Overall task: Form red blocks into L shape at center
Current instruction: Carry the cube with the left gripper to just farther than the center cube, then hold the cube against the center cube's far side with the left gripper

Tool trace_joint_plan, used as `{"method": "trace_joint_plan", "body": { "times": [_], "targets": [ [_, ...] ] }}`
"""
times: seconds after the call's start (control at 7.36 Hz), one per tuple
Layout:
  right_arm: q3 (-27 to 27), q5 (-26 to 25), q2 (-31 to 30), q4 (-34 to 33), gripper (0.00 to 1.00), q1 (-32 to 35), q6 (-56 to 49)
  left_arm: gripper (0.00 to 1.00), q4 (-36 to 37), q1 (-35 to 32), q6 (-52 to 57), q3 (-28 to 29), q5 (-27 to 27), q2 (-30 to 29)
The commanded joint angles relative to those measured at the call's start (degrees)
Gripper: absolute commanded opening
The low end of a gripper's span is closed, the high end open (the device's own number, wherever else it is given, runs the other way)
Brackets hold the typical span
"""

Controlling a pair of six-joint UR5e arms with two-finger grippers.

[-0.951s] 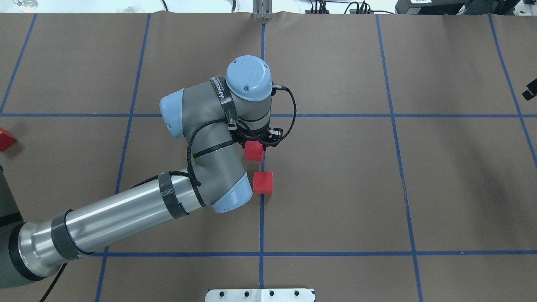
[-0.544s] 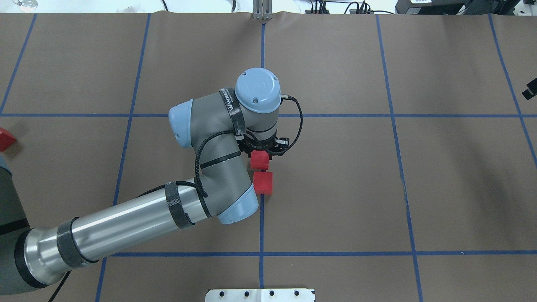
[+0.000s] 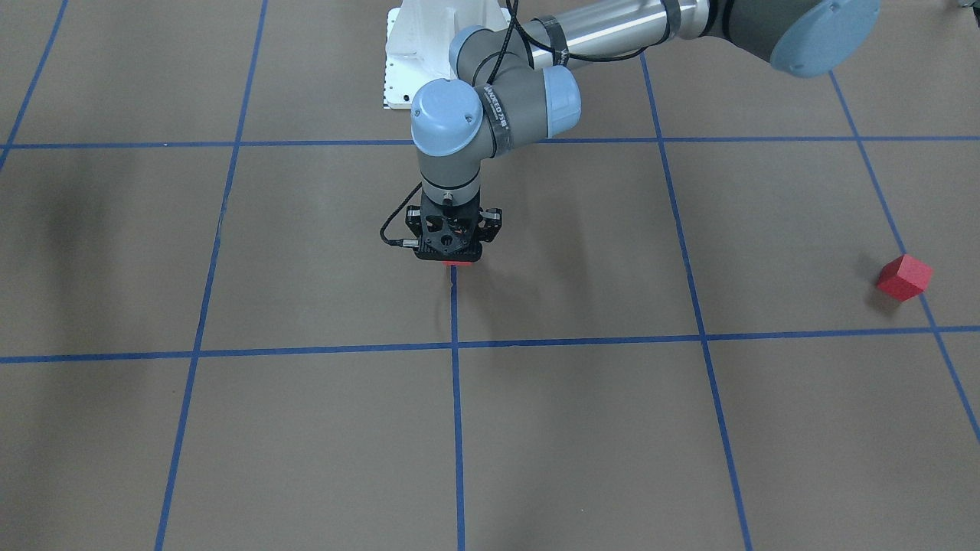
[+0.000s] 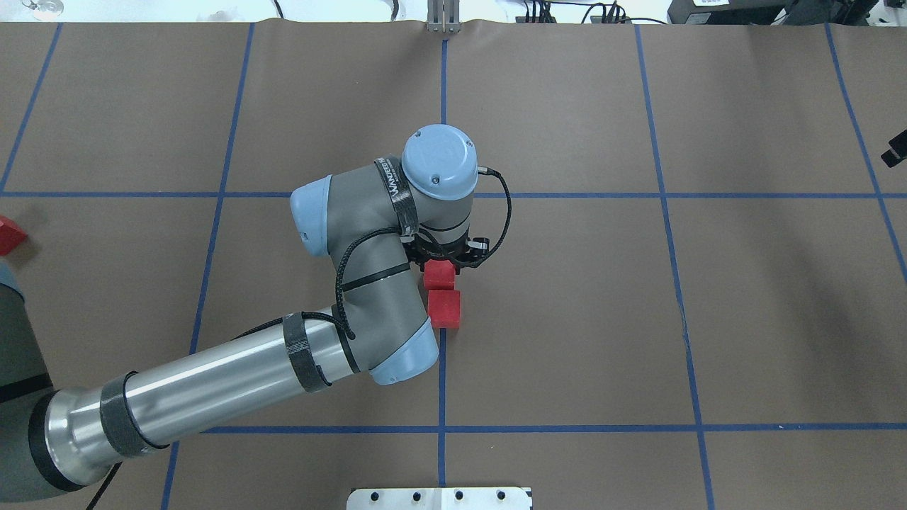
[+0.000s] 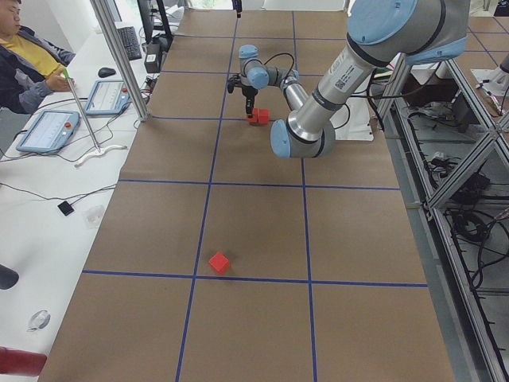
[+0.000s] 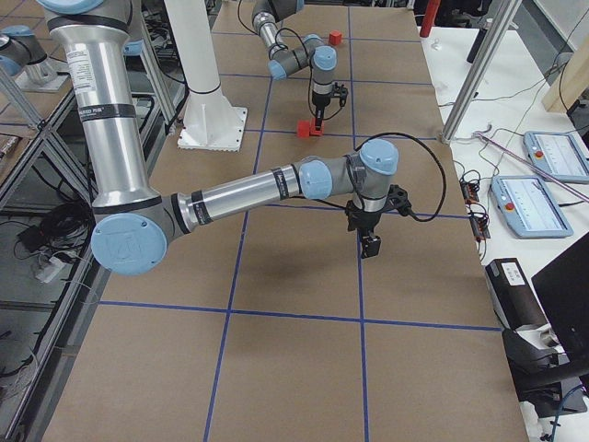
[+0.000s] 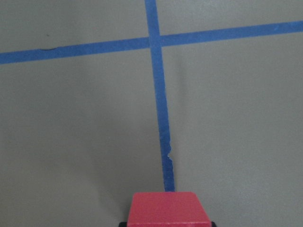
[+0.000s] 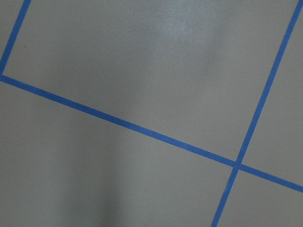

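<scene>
My left gripper (image 4: 441, 272) points straight down over the center (image 4: 442, 354), where the brown surface is crossed by a blue tape line. It is shut on a red block (image 4: 439, 277), which fills the bottom of the left wrist view (image 7: 169, 208). A second red block (image 4: 444, 309) lies on the tape line, right against the held one on the robot's side. The third red block (image 4: 8, 235) lies far off at the table's left end (image 3: 904, 277). My right gripper (image 6: 370, 241) hangs over bare surface towards the right end. I cannot tell whether it is open or shut.
The white robot base plate (image 4: 439, 498) sits at the near edge of the table. An operator (image 5: 24, 56) sits at a side desk with tablets beyond the far edge. Aluminium frame posts (image 6: 469, 74) stand by the table's far edge.
My left gripper has carried its red block towards the robot and slightly right, closing the gap until it sits against the block on the tape line.
</scene>
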Motion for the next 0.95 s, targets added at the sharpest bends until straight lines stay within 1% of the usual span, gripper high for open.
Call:
{"method": "trace_joint_plan", "body": {
  "times": [0.0,0.14,0.54,0.82],
  "targets": [
    [0.0,0.0,0.0,0.0,1.0,0.0,0.0,0.0,-0.3,0.4,-0.5,0.0,0.0,0.0],
    [0.0,0.0,0.0,0.0,1.0,0.0,0.0,0.0,-0.9,0.5,-0.6,0.4,0.0,0.0],
    [0.0,0.0,0.0,0.0,1.0,0.0,0.0,0.11,-1.0,0.5,-0.6,0.5,0.0,0.0],
    [0.0,0.0,0.0,0.0,1.0,0.0,0.0,0.15,-1.0,0.5,-0.6,0.5,0.0,0.0]
  ]
}}
